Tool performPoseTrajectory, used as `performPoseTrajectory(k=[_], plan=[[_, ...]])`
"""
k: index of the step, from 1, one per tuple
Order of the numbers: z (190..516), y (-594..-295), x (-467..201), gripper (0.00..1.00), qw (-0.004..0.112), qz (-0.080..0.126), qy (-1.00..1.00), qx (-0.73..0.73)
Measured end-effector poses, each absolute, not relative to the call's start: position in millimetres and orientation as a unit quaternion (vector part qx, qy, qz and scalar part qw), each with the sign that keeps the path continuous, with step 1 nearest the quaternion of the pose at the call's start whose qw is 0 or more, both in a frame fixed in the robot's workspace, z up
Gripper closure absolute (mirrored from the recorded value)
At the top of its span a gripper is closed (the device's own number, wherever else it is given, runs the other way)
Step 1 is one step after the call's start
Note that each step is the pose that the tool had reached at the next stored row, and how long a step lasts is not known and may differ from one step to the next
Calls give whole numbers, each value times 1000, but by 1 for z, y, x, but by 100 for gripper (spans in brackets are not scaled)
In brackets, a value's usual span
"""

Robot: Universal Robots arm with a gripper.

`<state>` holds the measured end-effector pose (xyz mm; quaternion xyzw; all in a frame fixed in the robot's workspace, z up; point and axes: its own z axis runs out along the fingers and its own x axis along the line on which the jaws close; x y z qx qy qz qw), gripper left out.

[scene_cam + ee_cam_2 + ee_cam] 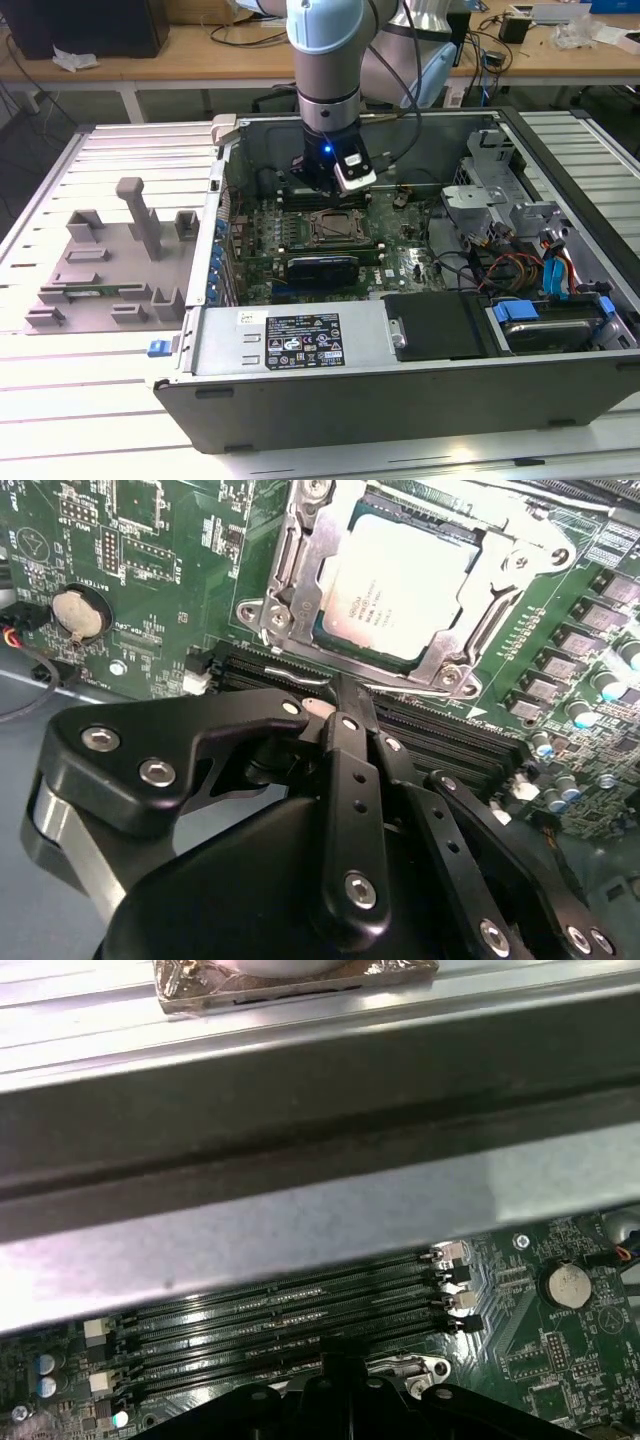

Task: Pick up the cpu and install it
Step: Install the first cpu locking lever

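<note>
Already your cpu (400, 590) sat seated in socket frame (290, 590) on motherboard (150, 570), so nothing left to carry. Tool (345, 705) hung just beside socket, over memory slots (290, 1305), fingers pressed together, pinching nothing.

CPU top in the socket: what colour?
Shiny silver-grey metal, with dark print, on the flat square cpu seated in the socket; clearest in the second wrist view.

The cpu (398, 588) is a flat square chip with a pale silver top bearing small dark print. In the second wrist view it lies level inside the metal socket frame (300, 575) on the green motherboard, nothing gripping it.
</note>
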<state>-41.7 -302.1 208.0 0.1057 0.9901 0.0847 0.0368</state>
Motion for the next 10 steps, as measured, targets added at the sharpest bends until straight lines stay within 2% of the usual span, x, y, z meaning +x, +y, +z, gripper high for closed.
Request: performPoseTrajectory(k=[10], plan=[[202,-302,-40,89,39,83,988,125]])
